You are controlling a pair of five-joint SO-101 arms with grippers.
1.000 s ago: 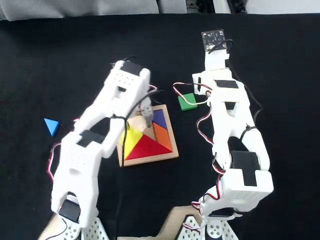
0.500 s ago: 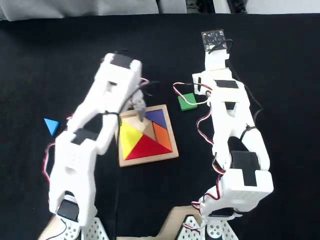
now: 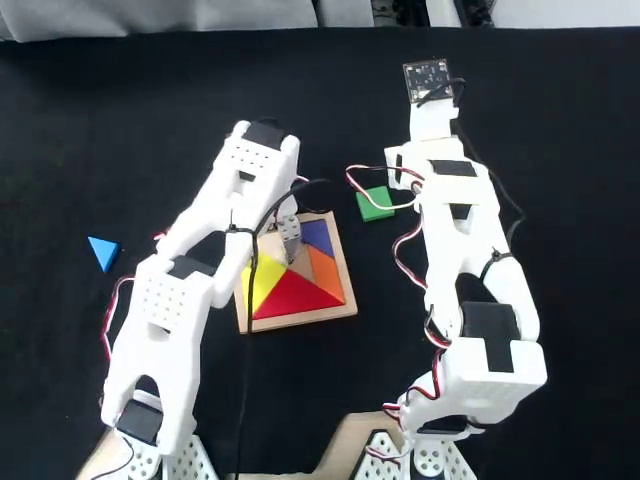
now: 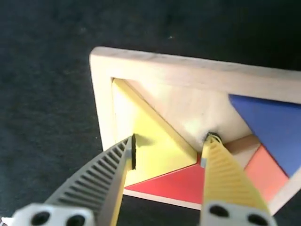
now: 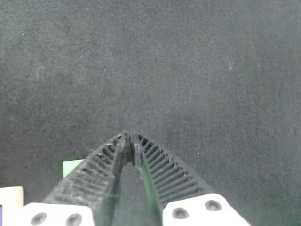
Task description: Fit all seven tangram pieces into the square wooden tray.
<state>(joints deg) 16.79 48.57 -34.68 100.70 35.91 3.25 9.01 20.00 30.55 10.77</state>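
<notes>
Your left gripper [image 4: 171, 141] hangs over the tray [image 3: 300, 314], jaws spread astride the seated yellow triangle [image 4: 150, 150]; right gripper [image 5: 129, 141] pinched closed on nothing. Looks mid-fill: next fetch green square [image 3: 376, 203] near tray, or blue triangle [image 3: 103, 252] well apart

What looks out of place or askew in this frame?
Nothing is damaged or spilled. The wooden tray sits slightly rotated on the table, with bare wood showing inside. Two pieces lie outside it: a blue triangle well off to one side, and a green square just past its far corner.
</notes>
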